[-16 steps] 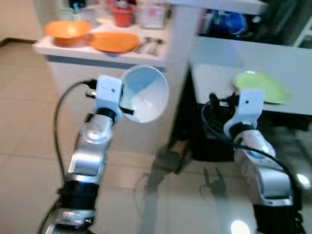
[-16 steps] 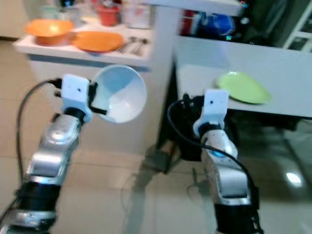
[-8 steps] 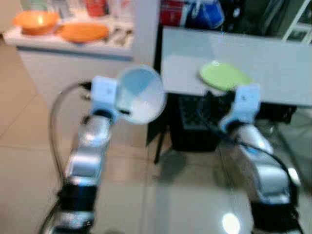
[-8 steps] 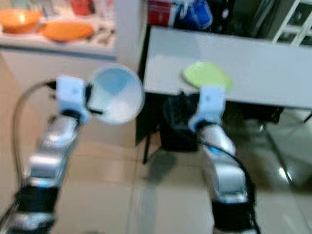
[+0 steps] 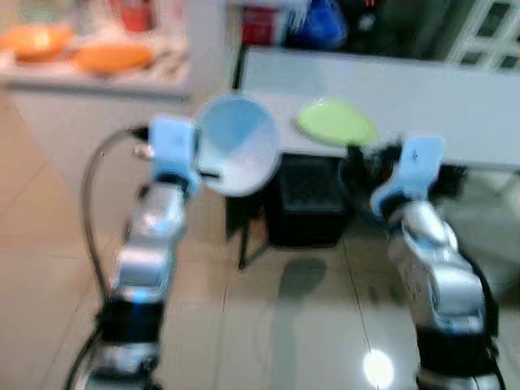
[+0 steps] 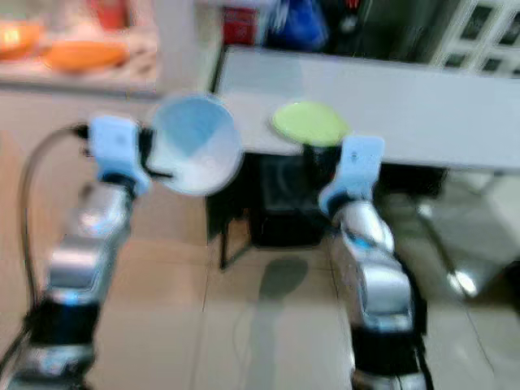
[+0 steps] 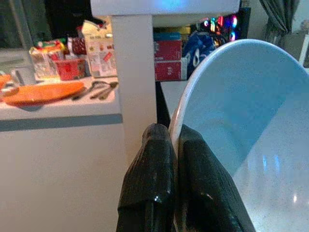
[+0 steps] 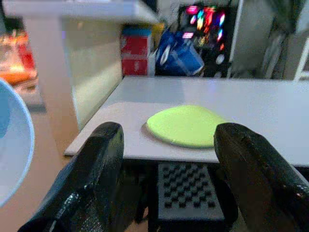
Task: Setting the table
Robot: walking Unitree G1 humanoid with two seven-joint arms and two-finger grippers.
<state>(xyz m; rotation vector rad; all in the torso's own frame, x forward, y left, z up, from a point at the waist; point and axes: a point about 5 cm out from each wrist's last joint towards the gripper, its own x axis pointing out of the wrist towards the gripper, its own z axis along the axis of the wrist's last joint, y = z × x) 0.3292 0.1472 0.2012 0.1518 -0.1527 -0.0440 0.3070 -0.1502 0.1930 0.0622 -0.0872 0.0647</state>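
Two tabletops are lying ahead of us: the white tabletop [image 5: 422, 89] carrying a green plate [image 5: 335, 123], and a side counter [image 5: 89, 77] with orange dishes [image 5: 110, 57]. Our left tool [image 7: 174, 159] is pinching the blue bowl [image 5: 237, 146] by its rim, in the air short of the white tabletop; our right tool [image 8: 166, 159] is hanging spread, empty. We are judging the bowl should stay raised until it clears the edge. Blur is hiding the counter's small items.
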